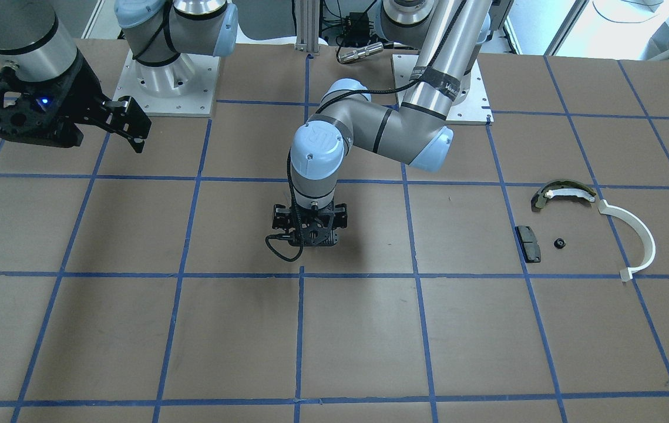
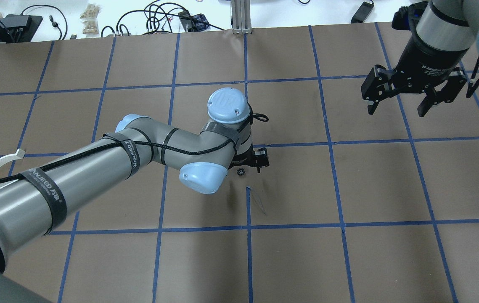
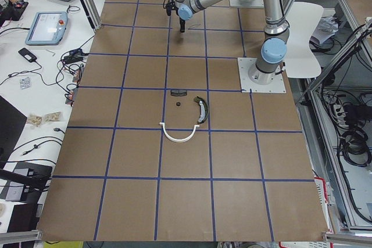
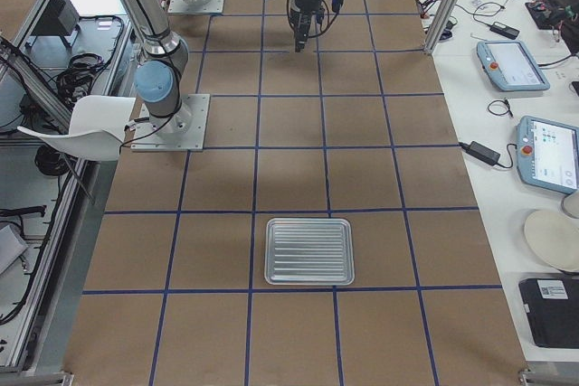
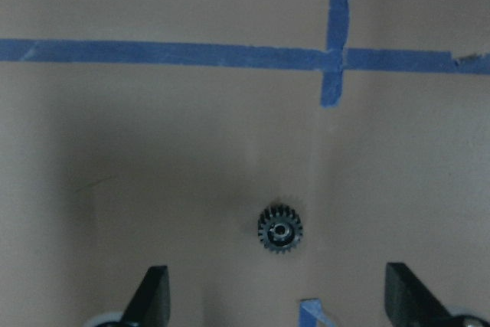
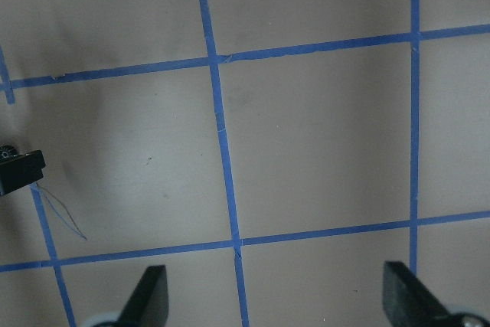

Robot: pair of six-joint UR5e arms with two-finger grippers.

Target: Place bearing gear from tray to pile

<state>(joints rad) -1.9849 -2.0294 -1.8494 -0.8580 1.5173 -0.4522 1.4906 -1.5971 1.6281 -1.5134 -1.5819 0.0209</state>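
Observation:
A small black toothed bearing gear (image 5: 280, 228) lies flat on the brown table, near a blue tape crossing. It also shows in the overhead view (image 2: 241, 171). My left gripper (image 5: 279, 296) points straight down over it, open and empty, with the gear just ahead of the gap between the fingers (image 5: 153, 292). The pile sits apart on the table: a white arc (image 1: 639, 235), an olive shoe-shaped piece (image 1: 563, 192), a black pad (image 1: 528, 243) and another small black gear (image 1: 559, 242). The silver tray (image 4: 308, 250) holds nothing. My right gripper (image 2: 397, 99) hangs open and empty, high over the far side.
The table is brown with a grid of blue tape (image 2: 247, 227). The left arm's elbow and forearm (image 2: 146, 147) stretch across the table's left half in the overhead view. Cables and tablets lie on the white benches (image 3: 52, 27) beyond the table's edge.

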